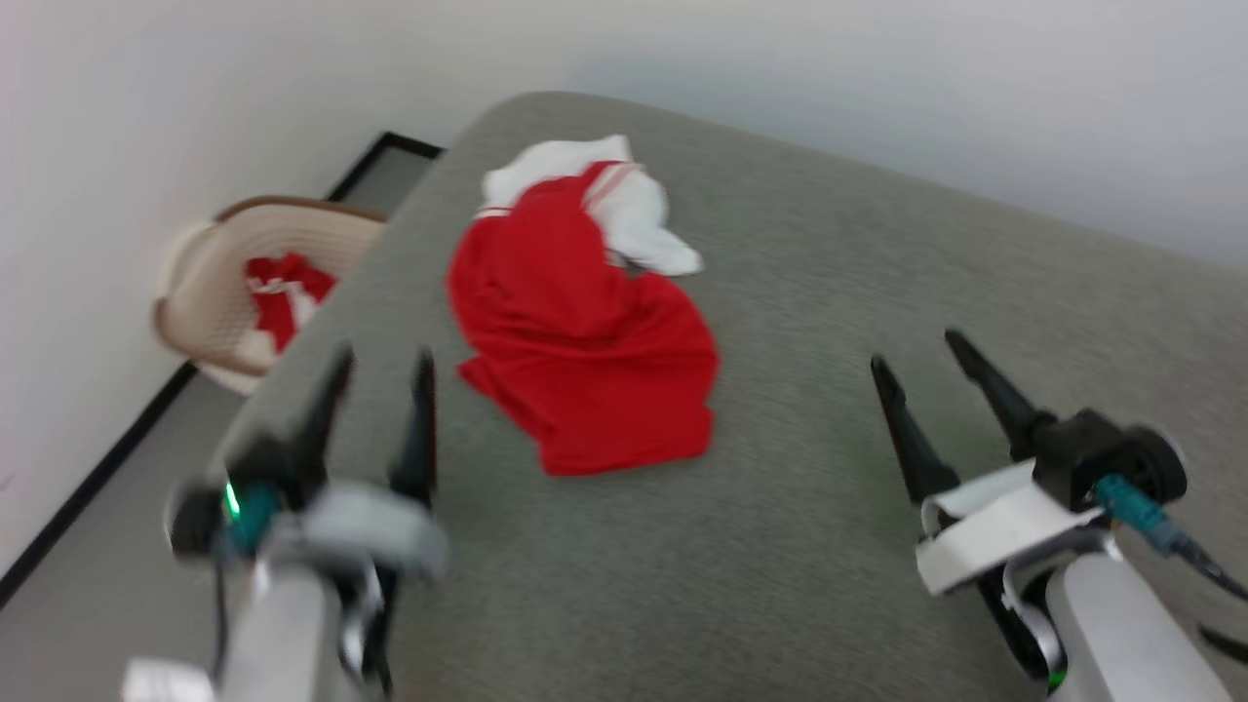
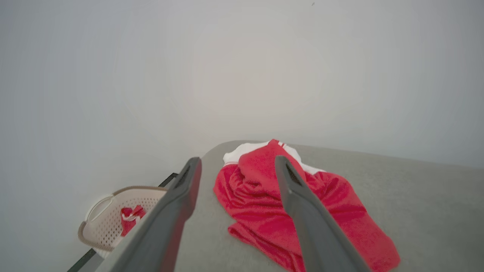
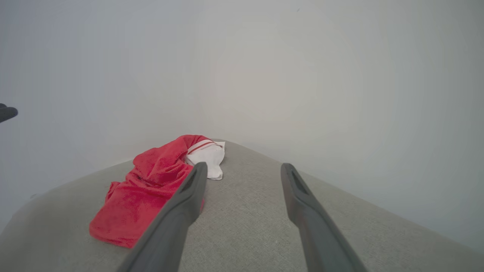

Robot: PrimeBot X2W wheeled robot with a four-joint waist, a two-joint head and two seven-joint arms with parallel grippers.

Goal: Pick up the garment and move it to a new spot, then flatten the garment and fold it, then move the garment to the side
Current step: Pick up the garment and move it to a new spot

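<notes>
garment (image 1: 585, 331) crumpled on table (image 1: 829, 292), sleeves far end. left gripper (image 1: 383, 359), right gripper (image 1: 915, 349) near side, both wide, empty (basket (image 1: 210, 283) off left edge).

No legible text or labels anywhere.

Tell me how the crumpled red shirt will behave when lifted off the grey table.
The bright red soft-knit T-shirt with white sleeves lies in rumpled folds, so it will probably hang limp from one pinch. Its fuzzy knit looks grippy, unlikely to slip. Pushed across the grey fabric-covered table, it would likely bunch rather than slide.
</notes>
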